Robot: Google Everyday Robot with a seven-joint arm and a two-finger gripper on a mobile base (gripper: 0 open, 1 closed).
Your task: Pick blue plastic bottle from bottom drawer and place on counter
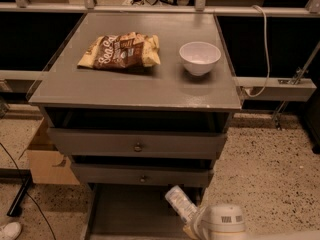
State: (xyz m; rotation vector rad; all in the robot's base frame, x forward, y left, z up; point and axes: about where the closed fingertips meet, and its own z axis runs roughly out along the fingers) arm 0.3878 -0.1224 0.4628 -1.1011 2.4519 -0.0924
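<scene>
The blue plastic bottle (179,202), pale with a whitish label, lies tilted over the right side of the open bottom drawer (127,211). Its lower end sits in my gripper (193,219), which is at the bottom right of the camera view. The gripper is shut on the bottle. Behind it are my white wrist (222,221) and my forearm. The counter (150,86) is the grey cabinet top above, well over the gripper.
A brown chip bag (120,51) lies on the counter at the left and a white bowl (200,57) at the right. Two knobbed drawers (137,145) sit above the bottom one. A cardboard box (47,159) stands on the floor at the left.
</scene>
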